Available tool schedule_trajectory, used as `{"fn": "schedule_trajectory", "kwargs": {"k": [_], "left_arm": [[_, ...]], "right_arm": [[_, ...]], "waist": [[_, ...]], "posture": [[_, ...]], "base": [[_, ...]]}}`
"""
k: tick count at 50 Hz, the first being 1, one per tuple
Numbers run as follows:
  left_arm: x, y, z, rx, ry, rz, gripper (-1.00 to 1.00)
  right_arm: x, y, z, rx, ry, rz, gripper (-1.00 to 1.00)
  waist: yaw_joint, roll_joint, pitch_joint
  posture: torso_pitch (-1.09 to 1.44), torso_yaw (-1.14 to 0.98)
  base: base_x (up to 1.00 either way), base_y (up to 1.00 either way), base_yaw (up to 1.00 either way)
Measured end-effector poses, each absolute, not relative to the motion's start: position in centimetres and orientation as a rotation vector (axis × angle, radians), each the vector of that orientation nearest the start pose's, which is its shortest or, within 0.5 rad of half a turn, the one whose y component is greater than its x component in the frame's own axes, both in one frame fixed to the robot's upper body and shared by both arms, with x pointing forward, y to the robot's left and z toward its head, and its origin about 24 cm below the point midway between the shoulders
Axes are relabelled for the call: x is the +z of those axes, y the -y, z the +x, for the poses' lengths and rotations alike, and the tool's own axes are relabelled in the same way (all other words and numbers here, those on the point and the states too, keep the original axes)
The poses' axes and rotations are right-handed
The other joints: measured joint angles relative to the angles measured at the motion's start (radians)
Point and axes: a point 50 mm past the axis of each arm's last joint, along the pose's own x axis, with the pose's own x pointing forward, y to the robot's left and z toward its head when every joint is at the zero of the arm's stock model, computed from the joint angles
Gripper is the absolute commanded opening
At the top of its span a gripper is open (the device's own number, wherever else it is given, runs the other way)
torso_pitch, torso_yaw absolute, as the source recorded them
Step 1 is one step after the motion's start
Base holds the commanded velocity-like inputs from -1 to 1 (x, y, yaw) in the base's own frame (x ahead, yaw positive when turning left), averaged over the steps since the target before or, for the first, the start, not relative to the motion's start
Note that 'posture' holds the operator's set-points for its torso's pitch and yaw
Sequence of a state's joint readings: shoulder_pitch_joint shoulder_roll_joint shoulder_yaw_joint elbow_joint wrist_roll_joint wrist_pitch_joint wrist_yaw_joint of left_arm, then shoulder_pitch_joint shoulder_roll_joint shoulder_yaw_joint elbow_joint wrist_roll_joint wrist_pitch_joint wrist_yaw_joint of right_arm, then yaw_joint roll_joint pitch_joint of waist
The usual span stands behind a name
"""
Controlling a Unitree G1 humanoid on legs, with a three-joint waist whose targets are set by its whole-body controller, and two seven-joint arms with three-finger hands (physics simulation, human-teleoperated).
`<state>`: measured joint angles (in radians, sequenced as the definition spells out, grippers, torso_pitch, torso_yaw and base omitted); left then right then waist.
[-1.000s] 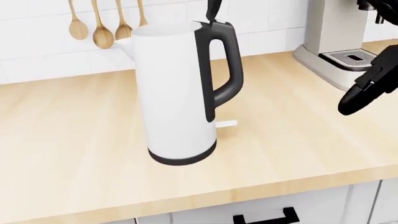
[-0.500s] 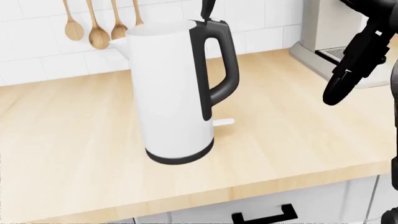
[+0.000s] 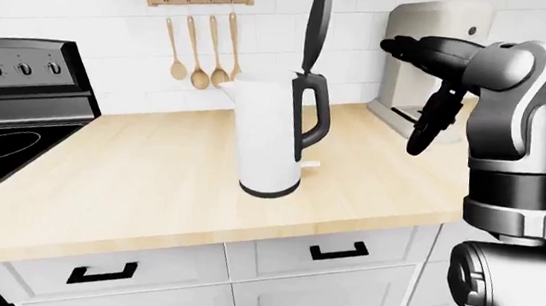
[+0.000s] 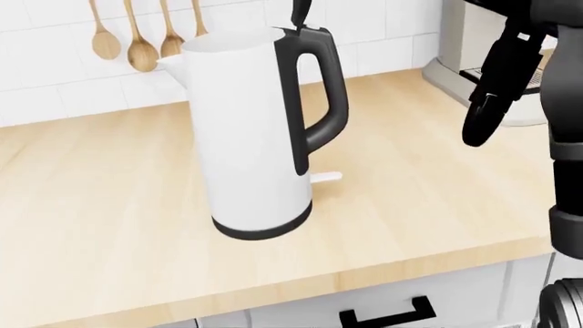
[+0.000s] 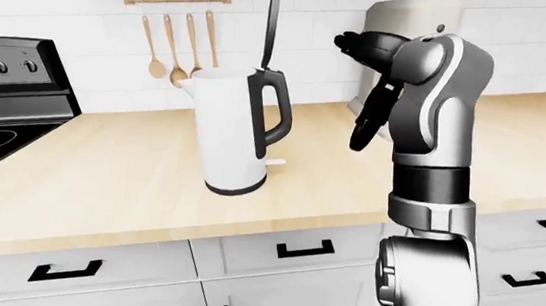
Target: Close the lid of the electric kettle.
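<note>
Countertop (image 3: 150, 179) of pale wood runs across the left-eye view, over white cabinet drawers (image 3: 319, 252) with black handles. White tiled wall (image 3: 114, 25) stands behind it. Black stove (image 3: 6, 112) occupies the left edge of that view, its knobs along the top panel. Right arm (image 3: 513, 108), grey and black, rises at the right of the left-eye view and bends toward the view's centre.

Coffee machine (image 3: 417, 69), light grey, stands on the counter at the wall, right of the kettle and partly behind the arm.

Electric kettle (image 4: 255, 130), white with a black base and black handle, stands upright on the counter near the middle of the head view, handle to the view's right. Lid (image 3: 316, 29) is black and stands open, raised nearly vertical above the handle hinge.

Right hand (image 4: 497, 82) hangs in the air to the right of the kettle handle, apart from it, fingers pointing down. Fingers appear loosely curled and hold nothing; whether they are fully released cannot be told. Left hand does not show.

Wooden spoons (image 3: 202, 52) hang from a rail on the wall, upper left of the kettle. Small white tab (image 4: 326, 178) sticks out from the kettle's side just above the base.
</note>
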<state>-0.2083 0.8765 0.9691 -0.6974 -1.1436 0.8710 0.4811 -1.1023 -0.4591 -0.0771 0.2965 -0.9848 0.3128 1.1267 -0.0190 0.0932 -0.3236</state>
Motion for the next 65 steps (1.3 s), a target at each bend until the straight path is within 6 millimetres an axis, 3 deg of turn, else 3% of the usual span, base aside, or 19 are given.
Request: {"fn": "schedule_trajectory", "kwargs": {"k": [21, 46, 65], "left_arm": [[31.3, -30.5, 16.1, 0.423, 0.473, -0.018, 1.0], [31.2, -30.6, 16.2, 0.424, 0.471, -0.025, 1.0], [31.3, -30.8, 16.2, 0.428, 0.474, -0.03, 1.0]], "right_arm": [[31.1, 16.3, 38.0, 0.37, -0.199, -1.285, 1.0], [33.1, 14.4, 39.8, 0.358, -0.191, -1.315, 1.0], [32.8, 12.1, 40.8, 0.375, -0.178, -1.335, 1.0]], "waist": [[-0.002, 0.008, 0.001], [0.0, 0.014, 0.003], [0.003, 0.018, 0.003]], "posture": [[-0.56, 0.0], [-0.56, 0.0], [-0.56, 0.0]], "base": [[0.0, 0.0, 0.0], [0.0, 0.0, 0.0], [0.0, 0.0, 0.0]]}}
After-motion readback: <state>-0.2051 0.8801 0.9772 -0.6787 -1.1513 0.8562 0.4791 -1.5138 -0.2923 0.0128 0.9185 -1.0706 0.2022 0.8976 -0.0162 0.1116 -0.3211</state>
